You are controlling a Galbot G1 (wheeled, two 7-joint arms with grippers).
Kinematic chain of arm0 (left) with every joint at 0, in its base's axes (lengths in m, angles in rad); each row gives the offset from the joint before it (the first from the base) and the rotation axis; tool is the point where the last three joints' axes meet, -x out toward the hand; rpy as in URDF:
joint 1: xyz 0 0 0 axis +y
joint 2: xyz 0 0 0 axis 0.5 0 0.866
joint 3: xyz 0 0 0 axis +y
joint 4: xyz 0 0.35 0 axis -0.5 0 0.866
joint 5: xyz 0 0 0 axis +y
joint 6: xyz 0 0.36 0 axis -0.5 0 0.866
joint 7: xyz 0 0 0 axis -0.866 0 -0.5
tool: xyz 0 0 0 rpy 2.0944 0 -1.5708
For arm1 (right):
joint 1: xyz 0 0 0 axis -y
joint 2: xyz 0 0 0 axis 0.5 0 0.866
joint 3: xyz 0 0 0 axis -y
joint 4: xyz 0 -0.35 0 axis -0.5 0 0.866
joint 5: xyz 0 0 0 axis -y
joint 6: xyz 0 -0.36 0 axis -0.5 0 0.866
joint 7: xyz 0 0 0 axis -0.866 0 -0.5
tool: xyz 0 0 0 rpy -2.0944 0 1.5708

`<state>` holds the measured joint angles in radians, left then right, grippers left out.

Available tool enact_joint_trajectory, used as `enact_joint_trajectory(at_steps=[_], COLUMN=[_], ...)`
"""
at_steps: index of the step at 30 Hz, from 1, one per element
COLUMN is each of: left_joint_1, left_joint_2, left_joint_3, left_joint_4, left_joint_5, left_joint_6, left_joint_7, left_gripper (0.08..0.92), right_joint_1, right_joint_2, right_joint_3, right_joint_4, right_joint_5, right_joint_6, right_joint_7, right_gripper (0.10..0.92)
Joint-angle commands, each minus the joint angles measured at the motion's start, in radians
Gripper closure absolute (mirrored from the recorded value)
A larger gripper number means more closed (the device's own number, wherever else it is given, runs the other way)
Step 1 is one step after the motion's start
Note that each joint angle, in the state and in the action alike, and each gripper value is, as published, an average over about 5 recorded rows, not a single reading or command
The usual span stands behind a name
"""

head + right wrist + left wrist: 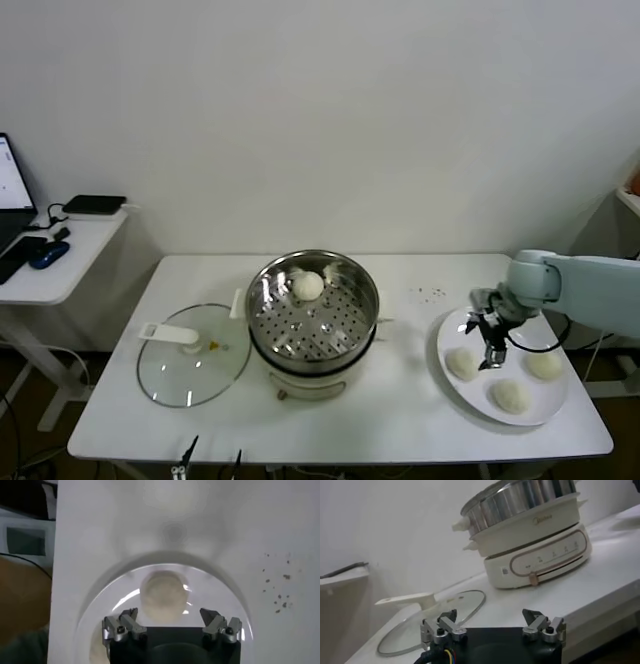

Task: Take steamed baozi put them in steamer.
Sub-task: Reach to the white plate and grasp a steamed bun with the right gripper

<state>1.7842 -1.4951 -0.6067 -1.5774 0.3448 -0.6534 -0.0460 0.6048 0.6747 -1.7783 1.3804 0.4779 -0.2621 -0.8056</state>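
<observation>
Right wrist view: right gripper [171, 622] jaws wide open, seemingly just above baozi [163, 595].

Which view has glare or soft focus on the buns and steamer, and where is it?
Head view: evenly lit, highlights on the steamer rim, soft shadow under the right pincer. Right wrist view: the baozi between the open fingers is soft-focused, bright glints on the plate beside it. Left wrist view: glare streaks on the steel wall; the glass lid is hazy behind the left pincer.

A glass lid [192, 355] lies on the white table [400, 405]. A plate [452, 392] sits near crumbs [432, 293]. A side desk [50, 275] holds a mouse [48, 254].
</observation>
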Motion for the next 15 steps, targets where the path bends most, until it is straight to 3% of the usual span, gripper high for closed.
enact_joint_trajectory(at_steps=[1, 15], left_joint_1=[0.001, 0.001], left_joint_2=[-0.002, -0.004], left_joint_3=[-0.005, -0.010], left_joint_4=[0.002, 0.001], left_joint_5=[0.003, 0.012], left_joint_6=[-0.001, 0.000], left_joint_7=[0.000, 0.001], left_gripper=[0.177, 0.177], right_joint_1=[-0.186, -0.228], right_joint_2=[-0.014, 0.015], right_joint_3=[0.169, 0.215], right_joint_4=[-0.066, -0.095], right_joint_5=[-0.050, -0.053], right_joint_6=[-0.048, -0.043], right_joint_7=[0.013, 0.005], right_gripper=[0.203, 0.203])
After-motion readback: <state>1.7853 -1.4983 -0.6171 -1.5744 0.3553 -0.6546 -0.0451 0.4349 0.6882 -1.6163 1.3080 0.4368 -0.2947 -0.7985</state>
